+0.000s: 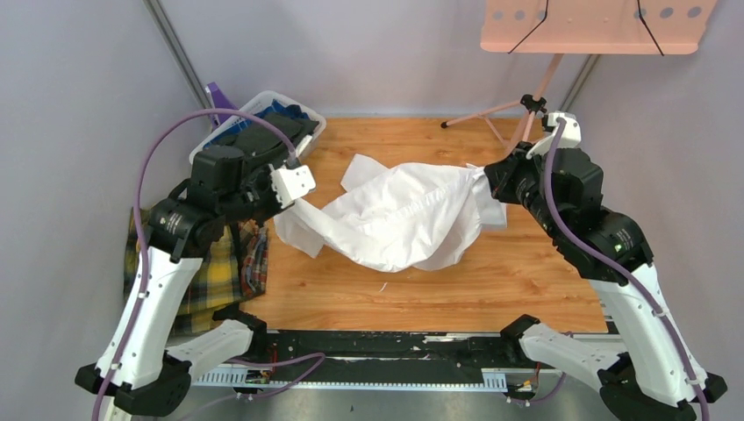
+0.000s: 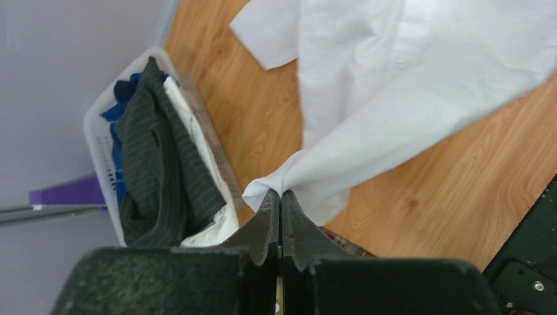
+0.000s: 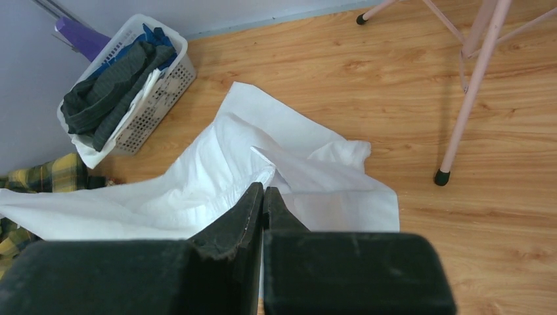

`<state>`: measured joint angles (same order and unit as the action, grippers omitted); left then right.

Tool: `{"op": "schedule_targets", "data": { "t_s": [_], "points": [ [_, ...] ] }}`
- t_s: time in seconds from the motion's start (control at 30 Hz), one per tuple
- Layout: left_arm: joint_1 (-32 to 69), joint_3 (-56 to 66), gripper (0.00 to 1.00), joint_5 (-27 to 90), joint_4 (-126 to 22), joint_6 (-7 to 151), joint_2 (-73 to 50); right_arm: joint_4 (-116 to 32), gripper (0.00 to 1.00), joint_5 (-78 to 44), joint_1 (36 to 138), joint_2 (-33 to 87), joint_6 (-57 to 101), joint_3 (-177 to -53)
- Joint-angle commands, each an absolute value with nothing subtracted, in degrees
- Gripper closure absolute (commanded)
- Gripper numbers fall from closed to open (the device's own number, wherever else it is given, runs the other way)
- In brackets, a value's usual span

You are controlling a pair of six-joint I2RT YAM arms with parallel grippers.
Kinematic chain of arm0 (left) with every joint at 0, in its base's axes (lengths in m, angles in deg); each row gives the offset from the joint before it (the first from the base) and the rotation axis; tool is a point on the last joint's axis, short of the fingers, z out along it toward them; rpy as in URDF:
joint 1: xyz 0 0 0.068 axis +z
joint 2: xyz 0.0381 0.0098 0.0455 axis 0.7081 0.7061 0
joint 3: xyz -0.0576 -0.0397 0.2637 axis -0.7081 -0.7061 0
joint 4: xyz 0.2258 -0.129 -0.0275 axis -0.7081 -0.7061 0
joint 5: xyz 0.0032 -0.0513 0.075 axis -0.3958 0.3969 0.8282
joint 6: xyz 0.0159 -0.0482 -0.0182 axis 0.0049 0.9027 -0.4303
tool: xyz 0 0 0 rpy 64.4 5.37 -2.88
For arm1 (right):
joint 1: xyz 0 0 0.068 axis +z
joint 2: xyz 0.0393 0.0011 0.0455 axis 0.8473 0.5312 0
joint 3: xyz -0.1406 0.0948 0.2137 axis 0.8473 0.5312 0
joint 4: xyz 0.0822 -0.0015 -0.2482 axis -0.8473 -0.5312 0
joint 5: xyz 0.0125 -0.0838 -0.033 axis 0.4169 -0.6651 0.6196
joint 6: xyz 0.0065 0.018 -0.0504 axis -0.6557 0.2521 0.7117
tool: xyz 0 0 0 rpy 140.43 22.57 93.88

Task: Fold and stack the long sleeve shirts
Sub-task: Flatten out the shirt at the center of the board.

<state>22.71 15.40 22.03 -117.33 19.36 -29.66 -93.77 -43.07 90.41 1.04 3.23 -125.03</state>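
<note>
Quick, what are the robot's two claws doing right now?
Left gripper: closed, pinching a corner of the white shirt.
Right gripper: closed, holding the same white shirt.

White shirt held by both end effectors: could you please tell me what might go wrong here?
The left end effector and right end effector each pinch only a small edge of the white shirt, so it may slip free. The cloth sags bunched in the middle, so it may land creased.

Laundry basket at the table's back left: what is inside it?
The basket holds a dark grey pinstriped garment on top, with blue cloth and white cloth at its edges. Anything underneath is covered.
</note>
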Motion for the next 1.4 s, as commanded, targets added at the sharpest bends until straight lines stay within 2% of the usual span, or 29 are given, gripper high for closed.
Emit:
{"op": "schedule_targets", "data": {
  "t_s": [0.0,0.27,0.3,0.33,0.37,0.4,0.43,0.47,0.5,0.53,0.57,0.73,0.8,1.03,1.2,1.37],
  "points": [
    [23.18,19.09,1.0,32.88,-115.91,22.33,-24.18,-93.95,1.0,-47.88,89.87,5.35,3.84,-130.08],
    [25.04,15.34,0.99,45.84,-92.61,17.59,-3.05,-78.45,1.0,-44.25,73.19,25.18,7.32,-131.06],
    [25.31,15.71,0.89,47.97,-88.58,17.94,1.29,-77.16,1.0,-44.07,71.62,27.89,6.43,-131.39],
    [25.57,16.16,0.83,49.32,-86.81,18.17,3.29,-75.88,1.0,-43.64,70.67,30.49,5.73,-131.6],
    [25.66,16.8,0.71,51.98,-83.31,18.55,6.57,-74.83,1.0,-42.83,69.92,34.01,5.4,-131.68],
    [25.74,16.96,0.66,53.17,-81.58,18.79,7.73,-74.54,1.0,-42.36,69.64,36.37,5.11,-132.26],
    [25.79,17.77,0.55,54.11,-80.44,19.58,9.19,-74.99,1.0,-42.25,69.72,38.41,5.31,-132.85],
    [25.76,18.37,0.51,53.62,-81.07,20.27,9.48,-75.88,0.95,-42.64,70.1,39.65,5.33,-133.35],
    [25.75,19.61,0.24,50.28,-84.44,22.08,9.13,-77.17,0.83,-43.47,70.59,40.03,5.3,-133.43],
    [25.55,19.73,0.06,48.41,-86.19,22.79,8.48,-77.82,0.7,-44.92,71.38,39.34,5.52,-132.13],
    [25.21,18.48,0.03,44.96,-88.78,23.55,5.91,-77.74,0.57,-46.23,72.18,38.01,5.93,-130.46],
    [20.17,3.79,0.0,35.3,-88.66,20.44,-8.44,-78.15,0.33,-51.89,79.33,25.85,5.09,-120.04],
    [19.15,0.1,0.0,33.89,-87.01,19.04,-9.23,-79.39,0.27,-53.66,85.41,21.51,3.56,-115.07],
    [19.73,-2.07,0.0,32.21,-77.9,18.16,-2.23,-86.16,0.26,-51.18,101.14,17.52,-9.61,-99.26],
    [21.24,3.8,0.0,32.33,-75.72,22.37,3.61,-84.84,0.26,-48.75,104.94,28.5,-15.87,-94.5],
    [23.53,0.71,0.0,33.74,-68.6,24.49,-3.18,-82.54,0.26,-49.09,106.23,38.48,-15.37,-99.38]
  ]
}}
